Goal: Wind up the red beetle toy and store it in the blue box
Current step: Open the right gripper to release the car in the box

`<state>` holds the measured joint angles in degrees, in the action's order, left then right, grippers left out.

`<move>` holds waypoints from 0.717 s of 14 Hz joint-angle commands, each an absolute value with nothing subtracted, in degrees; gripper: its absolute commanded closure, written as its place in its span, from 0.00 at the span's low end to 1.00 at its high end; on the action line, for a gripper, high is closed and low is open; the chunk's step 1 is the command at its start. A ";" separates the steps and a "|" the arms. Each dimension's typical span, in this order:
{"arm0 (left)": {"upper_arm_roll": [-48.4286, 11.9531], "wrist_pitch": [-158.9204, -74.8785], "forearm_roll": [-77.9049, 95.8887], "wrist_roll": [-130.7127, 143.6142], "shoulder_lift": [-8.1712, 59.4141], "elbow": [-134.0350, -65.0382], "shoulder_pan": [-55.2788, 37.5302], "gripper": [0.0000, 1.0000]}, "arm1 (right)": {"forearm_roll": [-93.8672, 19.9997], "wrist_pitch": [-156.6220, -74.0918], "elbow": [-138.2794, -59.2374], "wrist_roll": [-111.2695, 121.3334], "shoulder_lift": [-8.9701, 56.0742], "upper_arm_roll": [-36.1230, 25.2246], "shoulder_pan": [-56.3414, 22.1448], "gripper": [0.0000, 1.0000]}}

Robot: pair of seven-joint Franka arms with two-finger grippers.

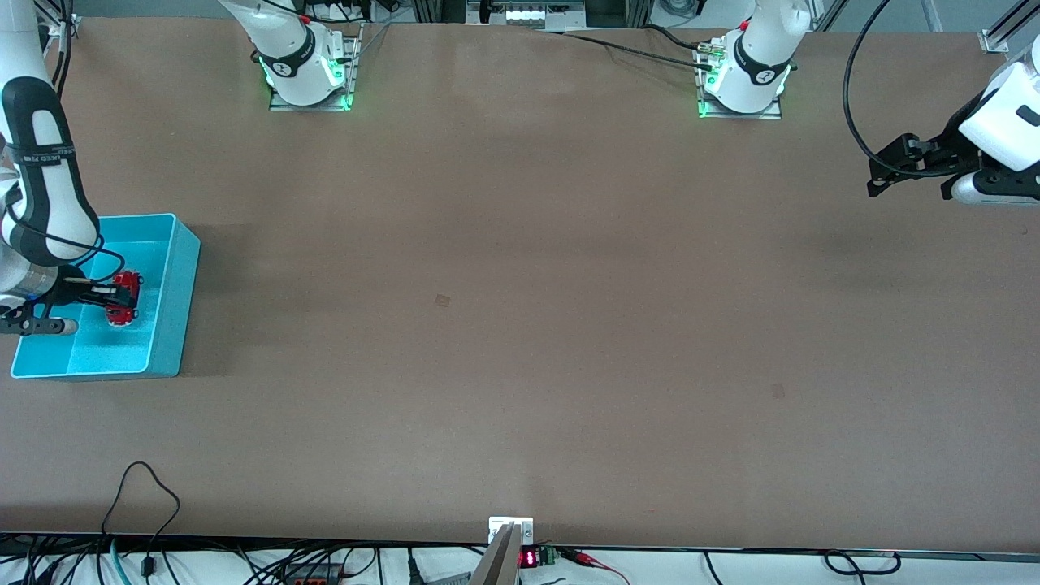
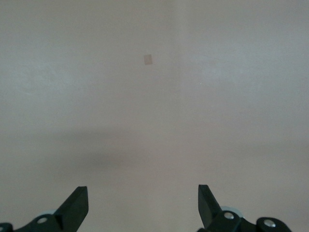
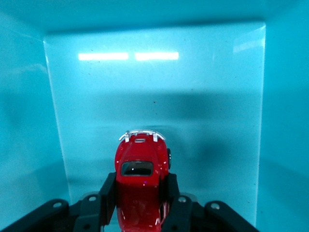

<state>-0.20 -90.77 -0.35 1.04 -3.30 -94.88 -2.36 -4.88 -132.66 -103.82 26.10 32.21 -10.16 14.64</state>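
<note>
The red beetle toy [image 1: 124, 298] [image 3: 140, 164] is inside the blue box [image 1: 166, 252], which stands at the right arm's end of the table. My right gripper [image 1: 114, 297] [image 3: 140, 188] is down in the box and shut on the toy's sides, its black fingers [image 3: 107, 193] pressed against the red body. The box's pale floor and walls [image 3: 159, 96] fill the right wrist view. I cannot tell whether the toy touches the floor. My left gripper [image 1: 881, 175] [image 2: 143, 203] waits open above bare table at the left arm's end, with nothing between its fingers.
The brown table [image 1: 520, 284] stretches between the two arms, with a small dark patch [image 1: 442, 301] [image 2: 148, 59] near its middle. Cables [image 1: 146, 520] and a mount [image 1: 510, 536] lie along the edge nearest the front camera. The arm bases [image 1: 309, 73] stand at the opposite edge.
</note>
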 commanded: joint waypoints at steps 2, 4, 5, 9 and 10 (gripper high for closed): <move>-0.09 -90.00 0.26 1.49 -2.28 -92.90 -2.72 0.00 | -5.54 -132.89 -102.74 28.12 34.88 -9.41 16.43 0.97; -0.09 -90.00 0.26 1.49 -2.29 -92.90 -2.72 0.00 | -5.62 -133.68 -102.74 28.13 35.16 -9.40 16.52 0.89; -0.09 -90.00 0.26 1.49 -2.29 -92.90 -2.72 0.00 | -5.89 -133.86 -102.74 27.95 35.33 -9.40 16.52 0.58; -0.09 -90.00 0.26 1.49 -2.29 -92.90 -2.72 0.00 | -10.46 -133.33 -102.22 27.69 33.76 -9.14 16.09 0.00; -0.09 -90.00 0.26 1.49 -2.20 -92.90 -2.72 0.00 | -10.55 -132.98 -102.13 27.60 32.18 -8.88 15.91 0.00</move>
